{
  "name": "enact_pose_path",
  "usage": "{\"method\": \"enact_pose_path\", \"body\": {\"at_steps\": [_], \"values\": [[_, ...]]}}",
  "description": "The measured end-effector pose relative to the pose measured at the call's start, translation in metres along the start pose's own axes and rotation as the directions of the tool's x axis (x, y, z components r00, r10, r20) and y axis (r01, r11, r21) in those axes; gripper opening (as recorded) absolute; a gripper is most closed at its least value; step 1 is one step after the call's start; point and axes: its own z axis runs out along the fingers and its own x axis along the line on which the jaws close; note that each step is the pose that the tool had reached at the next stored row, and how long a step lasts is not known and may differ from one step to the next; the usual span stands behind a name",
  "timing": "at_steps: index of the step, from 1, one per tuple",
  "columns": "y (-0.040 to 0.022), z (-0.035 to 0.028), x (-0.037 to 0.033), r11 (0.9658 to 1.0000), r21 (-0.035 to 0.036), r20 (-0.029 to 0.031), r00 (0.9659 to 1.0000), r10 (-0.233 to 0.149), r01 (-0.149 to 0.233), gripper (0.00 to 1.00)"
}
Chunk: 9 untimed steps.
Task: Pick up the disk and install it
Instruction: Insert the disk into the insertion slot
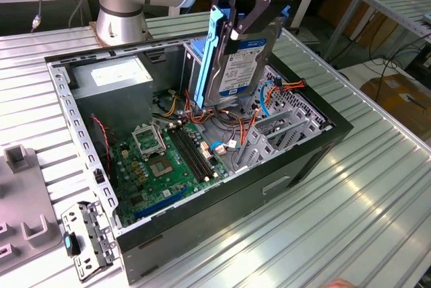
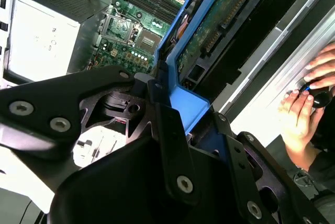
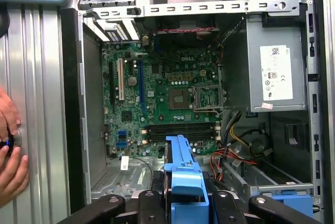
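Exterior view: the gripper [image 1: 237, 20] is clamped on the upper end of the disk [image 1: 241, 66]. The disk hangs on edge, slightly tilted, above the open computer case [image 1: 296, 167], its lower end over the cables [image 1: 232, 118] between the motherboard [image 1: 168, 160] and the drive cage [image 1: 286, 126].

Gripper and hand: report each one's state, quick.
Gripper: shut on the disk, above the open computer case.
Person's hand: on a dark round object, outside the case.
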Motion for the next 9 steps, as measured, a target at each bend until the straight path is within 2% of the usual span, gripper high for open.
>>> {"method": "enact_pose_path", "body": {"at_steps": [7, 9], "values": [[-0.0001, 0.0000, 0.0002, 1.0000, 0.0000, 0.0000, 1.0000, 0.000, 0.000, 0.37], [-0.0002, 0.0000, 0.0021, 1.0000, 0.0000, 0.0000, 1.0000, 0.000, 0.000, 0.37]]}}
